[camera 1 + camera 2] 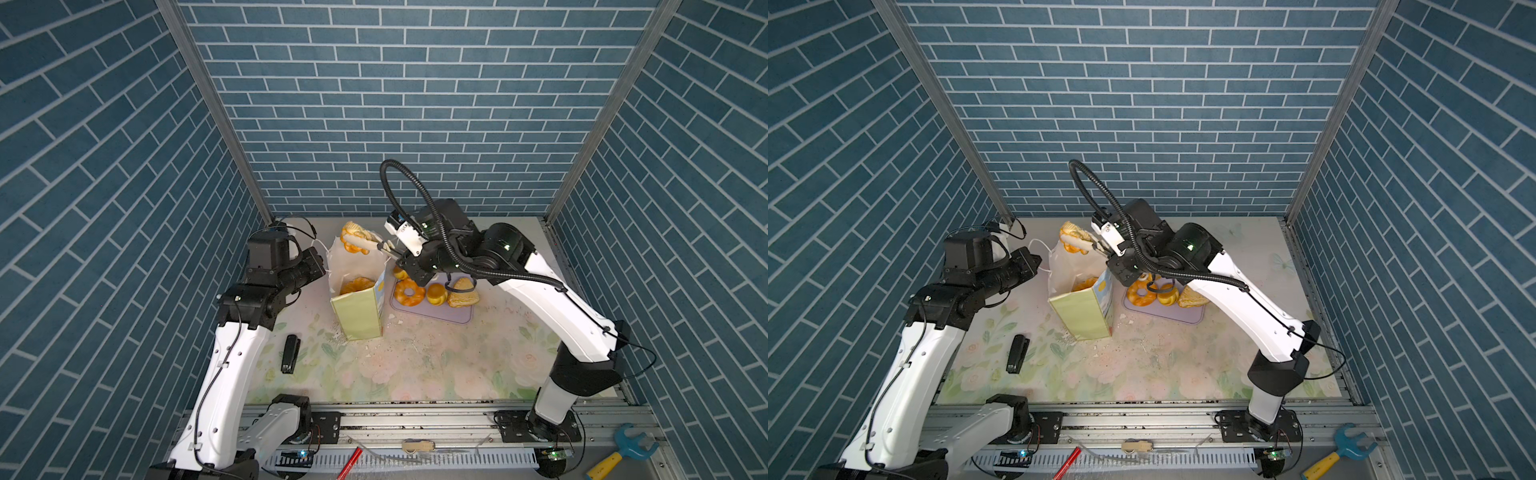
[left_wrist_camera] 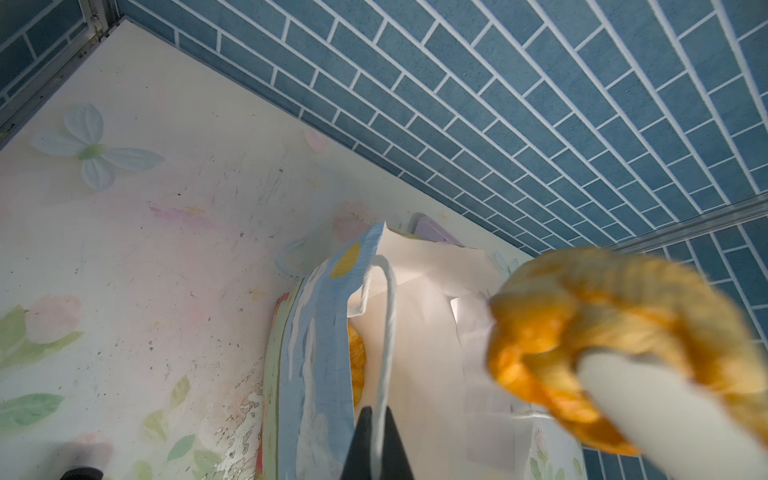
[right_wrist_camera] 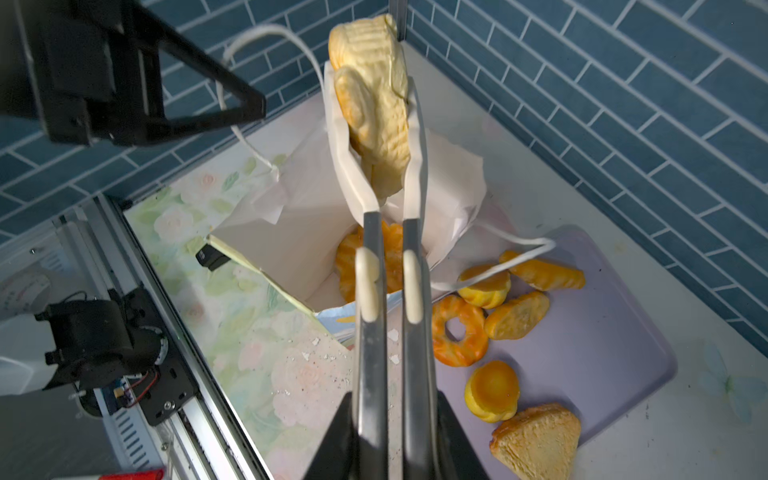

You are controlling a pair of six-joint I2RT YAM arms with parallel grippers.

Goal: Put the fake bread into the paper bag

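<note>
The right pincer point(image 3: 390, 436) is clamped on metal tongs point(image 3: 371, 237); the tongs' white tips squeeze a long pastry point(image 3: 374, 108), its long axis approx. along the tongs. It hangs above the far rim of the paper bag point(image 1: 357, 311), so the mouth lies below and slightly back twd the right arm. The left pincer point(image 2: 376, 440), closed on the cord handle point(image 2: 388, 316), is nearer the bag but busy w/ it.

I see the pale green paper bag point(image 1: 358, 316) upright and open. A ridged pastry point(image 3: 374, 104) hangs held above its mouth, a twisted pastry point(image 1: 356, 286) lies inside, the ring doughnut point(image 3: 459, 332) and five others just beside.
</note>
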